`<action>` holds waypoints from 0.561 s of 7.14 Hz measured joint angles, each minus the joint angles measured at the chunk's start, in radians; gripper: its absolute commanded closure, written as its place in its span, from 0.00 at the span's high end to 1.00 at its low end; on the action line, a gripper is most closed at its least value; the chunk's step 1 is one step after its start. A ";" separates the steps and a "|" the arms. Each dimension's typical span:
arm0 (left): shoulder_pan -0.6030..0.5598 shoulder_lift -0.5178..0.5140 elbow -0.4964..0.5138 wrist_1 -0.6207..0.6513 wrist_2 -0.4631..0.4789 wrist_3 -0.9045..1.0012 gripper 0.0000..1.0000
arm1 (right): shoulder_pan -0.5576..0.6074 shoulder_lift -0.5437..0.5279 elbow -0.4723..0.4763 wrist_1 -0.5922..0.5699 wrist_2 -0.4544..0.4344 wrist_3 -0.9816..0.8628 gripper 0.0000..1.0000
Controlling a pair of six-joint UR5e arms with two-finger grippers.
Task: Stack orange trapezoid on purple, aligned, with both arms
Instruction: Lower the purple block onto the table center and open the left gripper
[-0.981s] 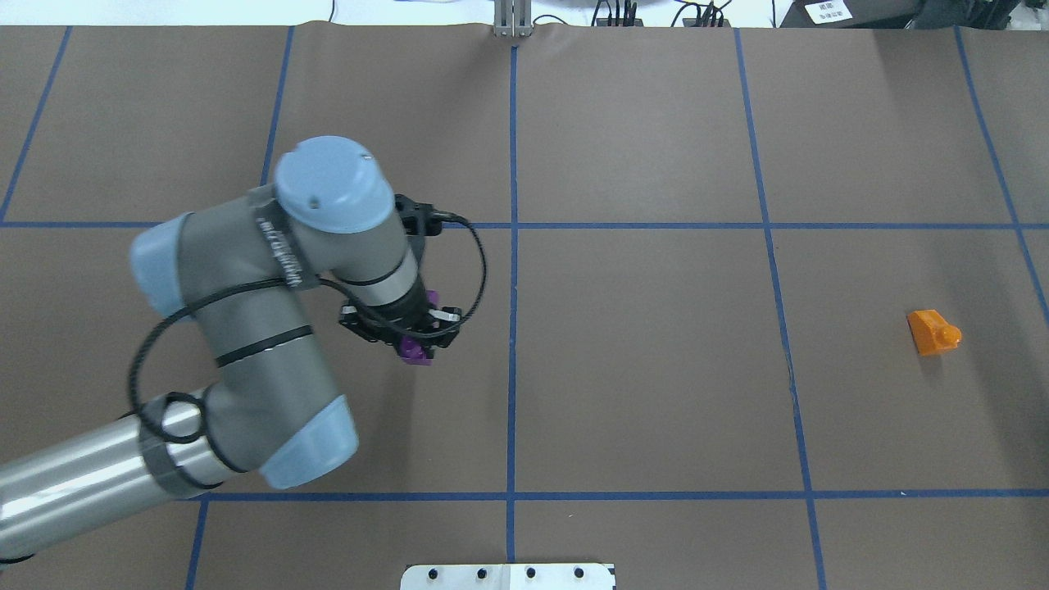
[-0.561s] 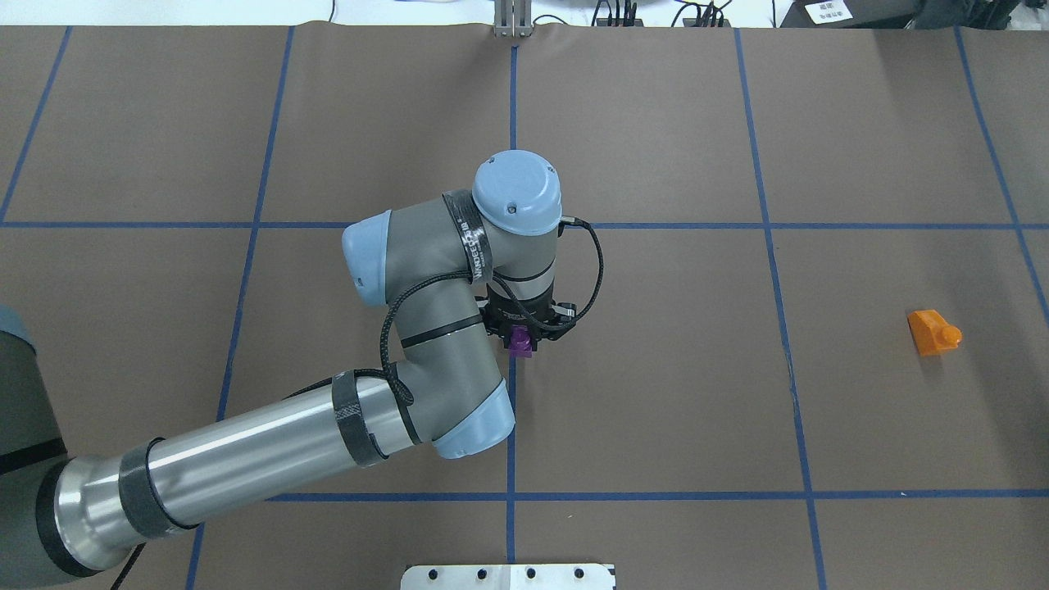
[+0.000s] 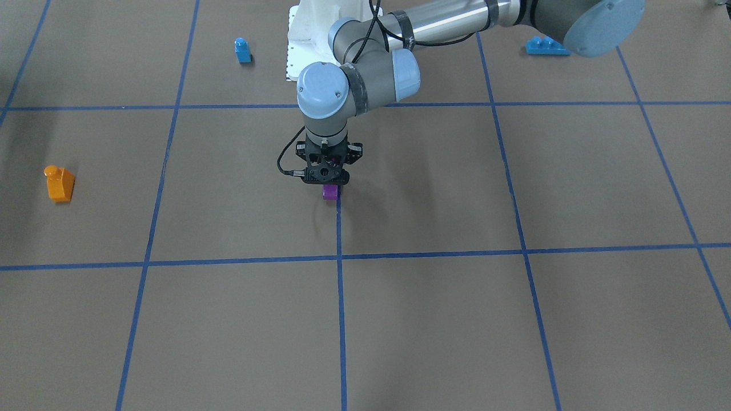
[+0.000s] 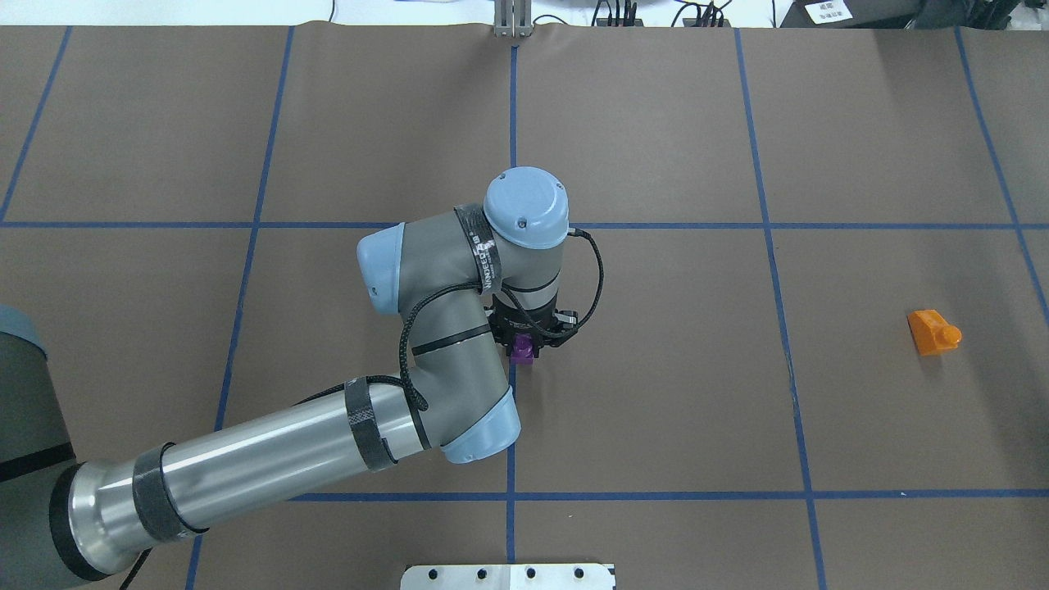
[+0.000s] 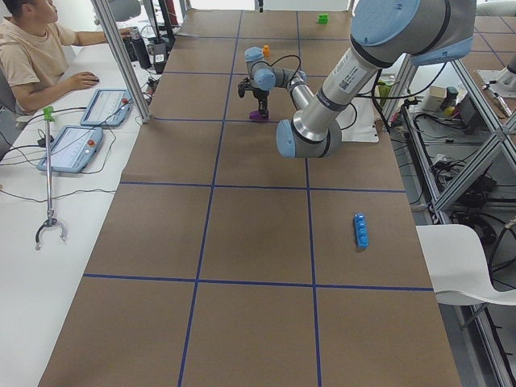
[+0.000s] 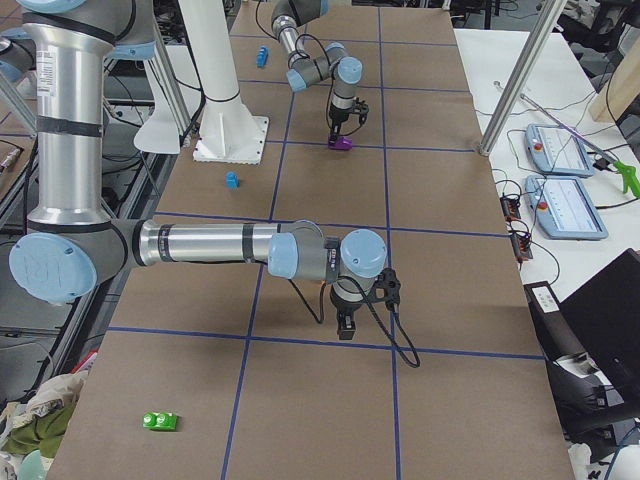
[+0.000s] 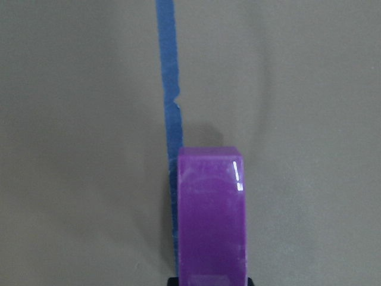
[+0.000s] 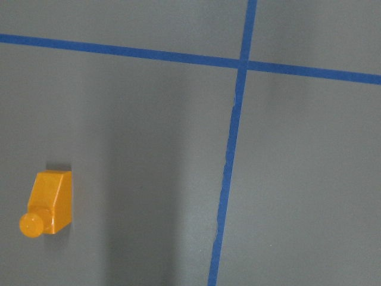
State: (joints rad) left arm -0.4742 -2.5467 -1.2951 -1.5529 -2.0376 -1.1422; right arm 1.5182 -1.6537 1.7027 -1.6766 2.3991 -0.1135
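Observation:
The purple brick (image 4: pixel 522 350) is between the fingers of my left gripper (image 4: pixel 531 334), on the blue centre line, at or just above the table. It also shows in the front view (image 3: pixel 330 192) and fills the lower left wrist view (image 7: pixel 211 217). The gripper (image 3: pixel 327 181) points straight down and is shut on it. The orange trapezoid (image 4: pixel 933 332) stands alone, stud up, far to the right; it also shows in the front view (image 3: pixel 59 184) and the right wrist view (image 8: pixel 49 202). My right gripper (image 6: pixel 346 325) shows only in the exterior right view; I cannot tell whether it is open or shut.
A small blue brick (image 3: pixel 243 50) and a long blue brick (image 3: pixel 547 45) lie near the white base (image 3: pixel 308 34). A green brick (image 6: pixel 160 421) lies at the table's near right end. An operator (image 5: pixel 32 48) sits beside the table.
My left arm has swung right from the left-centre square to the centre line, carrying the purple brick, then settled slightly. The orange trapezoid has not moved.

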 measured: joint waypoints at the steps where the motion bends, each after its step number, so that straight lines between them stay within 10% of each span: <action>1: -0.001 0.001 0.003 0.001 0.000 -0.001 0.00 | 0.000 0.000 0.000 0.000 0.000 0.000 1.00; 4: -0.002 0.002 0.015 0.002 0.000 -0.007 0.00 | -0.001 0.000 0.000 0.000 0.000 0.000 1.00</action>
State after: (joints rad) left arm -0.4760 -2.5449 -1.2805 -1.5509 -2.0371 -1.1495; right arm 1.5173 -1.6536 1.7027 -1.6767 2.3991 -0.1135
